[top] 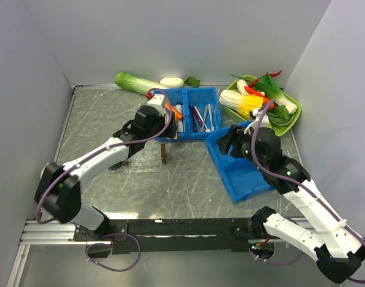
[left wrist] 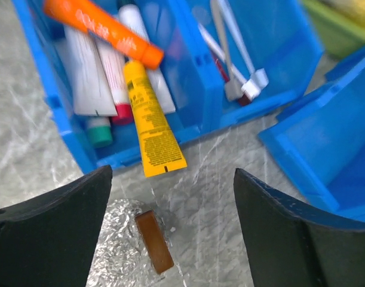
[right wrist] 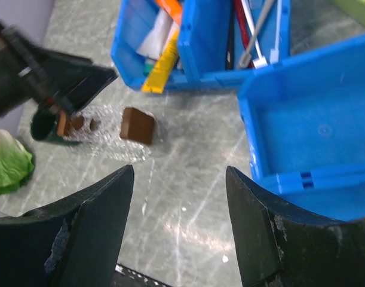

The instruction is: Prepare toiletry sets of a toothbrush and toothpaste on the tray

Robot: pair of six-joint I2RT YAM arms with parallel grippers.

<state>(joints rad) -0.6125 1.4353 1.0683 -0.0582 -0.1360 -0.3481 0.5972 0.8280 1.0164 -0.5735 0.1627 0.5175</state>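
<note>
A yellow toothpaste tube (left wrist: 151,122) lies in the two-part blue bin (top: 188,136), its flat tail hanging over the near wall. An orange toothpaste tube (left wrist: 101,30) lies across white tubes behind it. Several toothbrushes (left wrist: 230,54) lie in the bin's right compartment, a dark red one (top: 194,117) among them. My left gripper (left wrist: 173,173) hovers open and empty just in front of the yellow tube, above the tray's edge. The clear tray (left wrist: 113,254) shows as a crinkly frosted patch (top: 134,165). My right gripper (right wrist: 179,173) stands open and empty over bare table beside a second blue bin.
A brown block (left wrist: 154,240) stands on the tray's right edge, with more small brown pieces (right wrist: 71,123) at its left. The second blue bin (top: 245,170) sits under my right arm. A green vegetable dish (top: 293,119) is at the back right, lettuce (top: 137,82) at the back wall.
</note>
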